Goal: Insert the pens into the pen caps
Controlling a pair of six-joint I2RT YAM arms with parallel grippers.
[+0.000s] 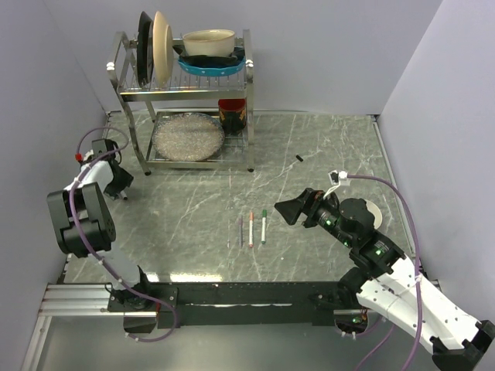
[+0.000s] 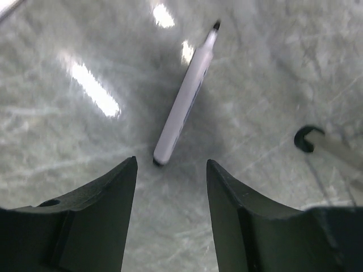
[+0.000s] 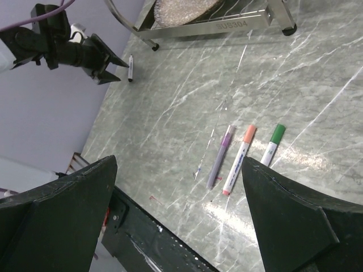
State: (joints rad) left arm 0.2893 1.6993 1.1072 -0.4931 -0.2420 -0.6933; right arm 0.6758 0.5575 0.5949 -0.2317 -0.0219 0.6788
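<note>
An uncapped pen (image 2: 182, 107) with a whitish barrel and black tip lies on the marble table, its blunt end just ahead of my left gripper (image 2: 171, 165). That gripper is open and holds nothing. It sits at the left near the rack (image 1: 122, 188). Three capped pens lie side by side mid-table: purple (image 3: 220, 157), orange-red (image 3: 239, 160) and green (image 3: 272, 144). My right gripper (image 3: 178, 164) hovers wide open above and right of them (image 1: 288, 210). A small black pen cap (image 1: 299, 158) lies alone farther back.
A metal dish rack (image 1: 186, 93) with plates, a bowl and a round tray stands at the back left. One of its feet (image 2: 306, 139) is close to the right of my left gripper. Walls close in on both sides.
</note>
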